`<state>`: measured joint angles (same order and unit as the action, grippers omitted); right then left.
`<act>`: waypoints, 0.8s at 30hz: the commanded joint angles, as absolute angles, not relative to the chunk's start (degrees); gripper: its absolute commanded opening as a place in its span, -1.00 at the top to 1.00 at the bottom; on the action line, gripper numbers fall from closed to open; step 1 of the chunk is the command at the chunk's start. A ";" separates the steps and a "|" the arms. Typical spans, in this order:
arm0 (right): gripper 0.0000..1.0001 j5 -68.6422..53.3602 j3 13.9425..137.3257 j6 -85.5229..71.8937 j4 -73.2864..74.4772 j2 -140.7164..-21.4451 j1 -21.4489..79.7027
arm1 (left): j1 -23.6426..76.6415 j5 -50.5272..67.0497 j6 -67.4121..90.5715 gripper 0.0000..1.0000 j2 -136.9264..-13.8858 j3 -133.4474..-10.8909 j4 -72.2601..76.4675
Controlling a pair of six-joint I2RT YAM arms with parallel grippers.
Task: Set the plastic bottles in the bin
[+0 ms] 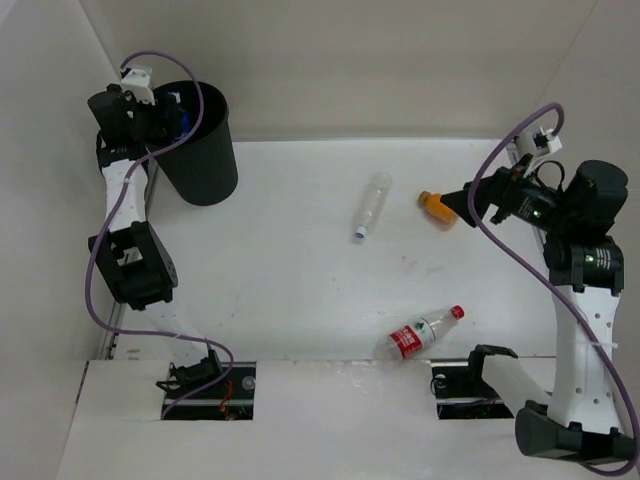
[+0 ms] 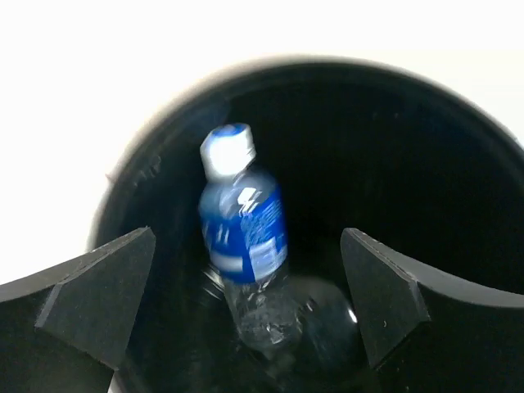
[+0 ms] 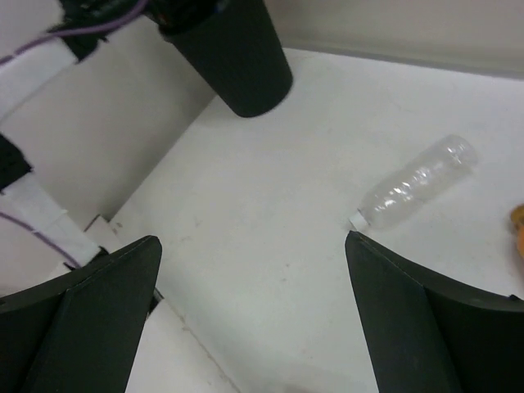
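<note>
- Bottles numbered at least five in all: one blue-labelled, one red-labelled, one clear and bare, another clear one in the bin, one short and orange
- The blue-labelled bottle (image 2: pixel 243 237) was inside the bin (image 2: pixel 426 123), white cap uppermost and tipped a little to the left, with its clear lower body down in the dark; the left wrist view showed it blurred
- The bin, the only one, was tall, round and black, narrowing toward its base, and stood at the far left corner of the table (image 1: pixel 300 290)
- The clear unlabelled bottle (image 1: pixel 372 204) lay on its side around the middle of the table, toward the far edge, white cap pointing near
- The orange bottle (image 1: pixel 434 205) lay to the right of it and apart from it, just in front of the right gripper's tips
- The red-labelled bottle (image 1: pixel 420 333) lay on its side by the near edge, right of centre, red cap pointing right
- Three bottles lay on the table and at least two were in the bin
- The left gripper (image 2: pixel 246 237) hung over the bin's mouth, fingers spread wide, touching nothing
- The right gripper (image 1: pixel 455 205) sat at the right of the table, likewise spread wide and holding nothing
</note>
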<state>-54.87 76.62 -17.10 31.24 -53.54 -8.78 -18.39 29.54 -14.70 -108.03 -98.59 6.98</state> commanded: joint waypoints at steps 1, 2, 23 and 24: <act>-1.00 -41.61 73.75 -6.26 40.24 -55.01 -5.60 | -18.59 26.64 -14.33 -1.00 -98.72 -104.15 13.88; -1.00 -37.05 72.17 -3.89 40.95 -55.72 -3.76 | -18.42 25.06 -13.98 -1.00 -96.70 -104.24 13.89; -1.00 -14.51 95.87 -8.61 30.50 -107.47 14.90 | -7.33 21.69 -12.13 -1.00 -45.98 -87.81 -24.16; -1.00 -13.89 97.28 -8.96 30.50 -109.06 14.90 | -7.95 23.28 -11.87 -1.00 -45.01 -87.28 -25.04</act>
